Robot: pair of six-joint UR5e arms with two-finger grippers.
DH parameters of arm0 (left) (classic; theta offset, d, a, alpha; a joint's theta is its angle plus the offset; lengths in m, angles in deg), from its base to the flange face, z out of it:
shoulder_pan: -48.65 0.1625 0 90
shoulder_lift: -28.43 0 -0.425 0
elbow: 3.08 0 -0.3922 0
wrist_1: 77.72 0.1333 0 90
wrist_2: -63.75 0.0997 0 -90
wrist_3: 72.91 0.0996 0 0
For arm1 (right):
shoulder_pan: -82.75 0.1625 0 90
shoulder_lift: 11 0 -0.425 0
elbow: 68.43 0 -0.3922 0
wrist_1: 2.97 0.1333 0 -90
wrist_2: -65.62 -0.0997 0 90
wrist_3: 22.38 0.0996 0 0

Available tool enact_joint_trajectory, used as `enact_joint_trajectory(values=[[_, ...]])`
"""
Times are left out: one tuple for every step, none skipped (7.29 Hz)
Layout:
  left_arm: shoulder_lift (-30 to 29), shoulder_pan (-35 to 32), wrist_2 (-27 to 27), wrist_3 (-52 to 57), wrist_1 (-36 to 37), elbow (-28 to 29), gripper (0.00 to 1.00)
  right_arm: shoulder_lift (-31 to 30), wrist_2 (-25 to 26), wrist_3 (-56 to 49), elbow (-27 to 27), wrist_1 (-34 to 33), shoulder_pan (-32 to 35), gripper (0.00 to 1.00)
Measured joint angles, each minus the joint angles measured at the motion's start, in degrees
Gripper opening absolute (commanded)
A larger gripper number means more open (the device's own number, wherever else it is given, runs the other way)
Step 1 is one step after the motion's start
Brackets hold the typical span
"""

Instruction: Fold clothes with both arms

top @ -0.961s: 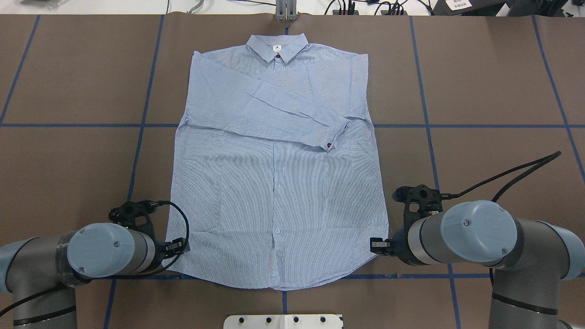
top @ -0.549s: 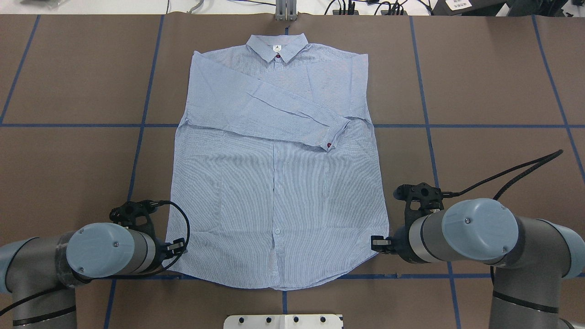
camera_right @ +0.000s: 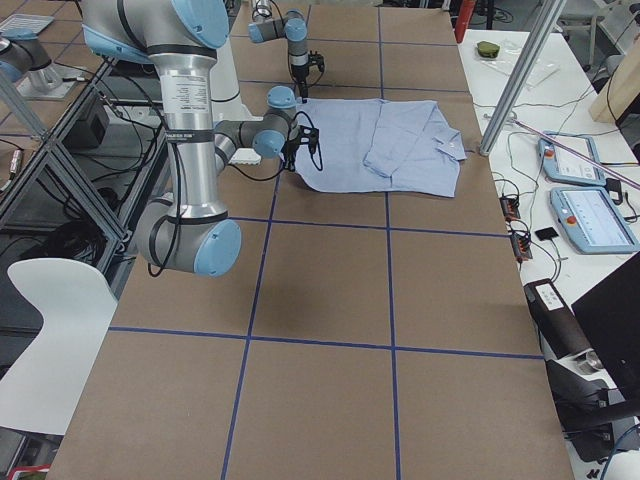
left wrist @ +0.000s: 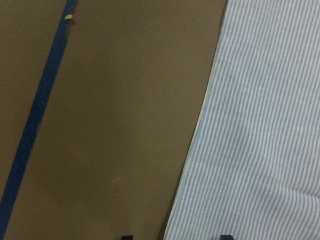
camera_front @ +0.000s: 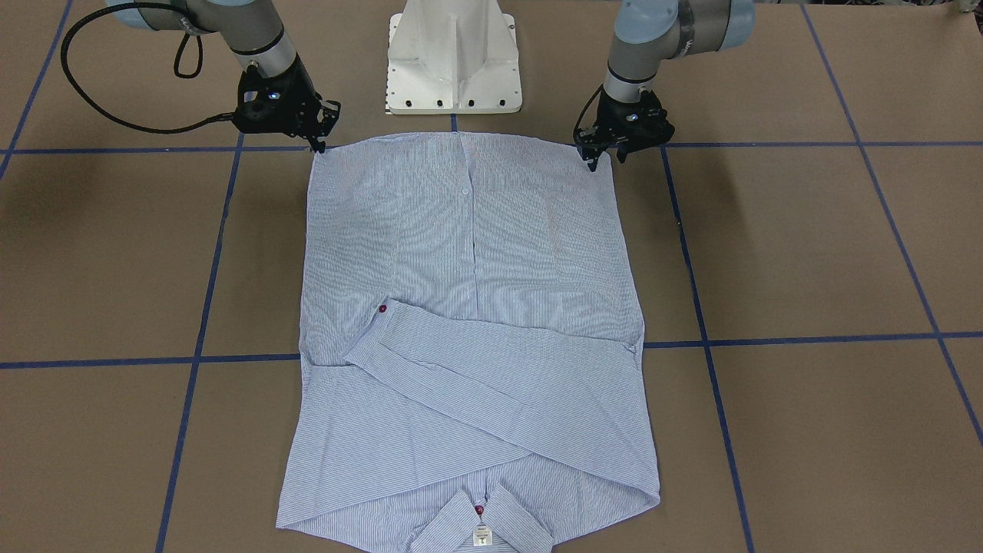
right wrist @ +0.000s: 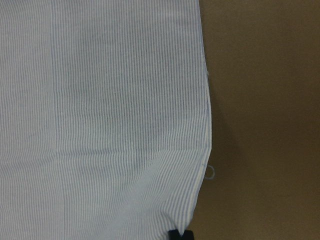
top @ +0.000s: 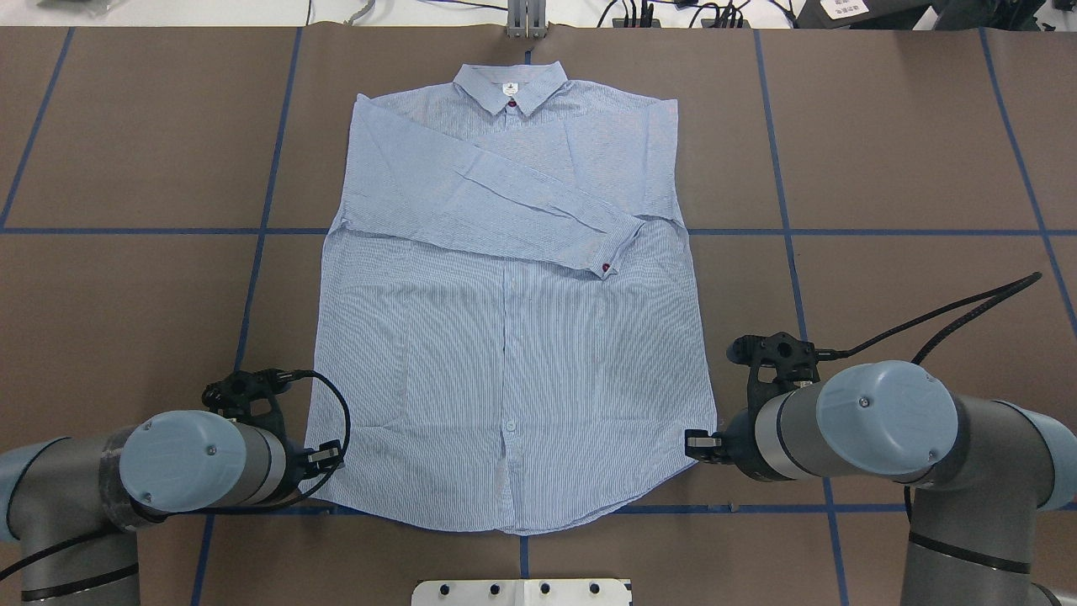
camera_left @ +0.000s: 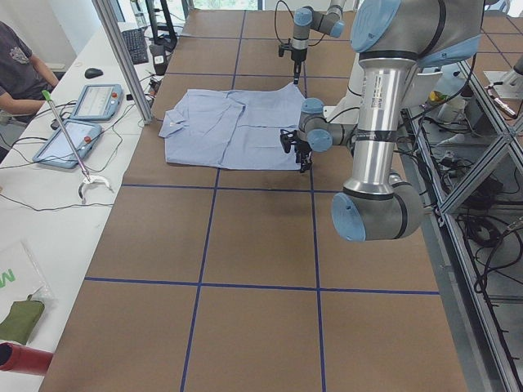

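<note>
The light blue striped shirt (top: 505,353) lies flat and face up, collar at the far end, with one sleeve folded across the chest (camera_front: 491,376). My left gripper (camera_front: 605,157) is at the hem's left corner and stands open, its two fingertips straddling the shirt's edge (left wrist: 200,125) in the left wrist view. My right gripper (camera_front: 319,144) is at the hem's right corner. In the right wrist view its tips (right wrist: 180,235) sit together on the shirt's edge (right wrist: 205,115), where the cloth puckers. Both arms hang low over the near table edge.
Brown table cover with blue tape lines (top: 782,231). The white pedestal base (camera_front: 455,54) stands just behind the hem. At the table's far side are tablets (camera_left: 98,102), cables and a seated person (camera_left: 20,65). A metal post (top: 526,21) stands beyond the collar.
My right arm has crept slightly up and to the right in the overhead view. The left arm and the shirt look unchanged.
</note>
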Motion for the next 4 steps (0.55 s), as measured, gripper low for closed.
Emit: enact_joint_trajectory(values=[[0.11,0.02,-0.01,0.11,-0.59,-0.02,0.59,-0.03,0.0,0.0,0.0,0.0,0.03,0.0],[0.24,0.03,-0.01,0.15,-1.3,-0.03,0.52,-0.05,0.0,-0.03,0.0,0.0,0.04,0.0],[0.3,0.04,-0.04,0.15,-1.69,-0.03,0.49,-0.06,0.0,-0.03,0.0,0.0,0.04,0.0],[0.32,0.04,-0.07,0.14,-1.85,-0.03,0.49,-0.09,0.0,-0.02,0.03,0.0,0.11,0.0]])
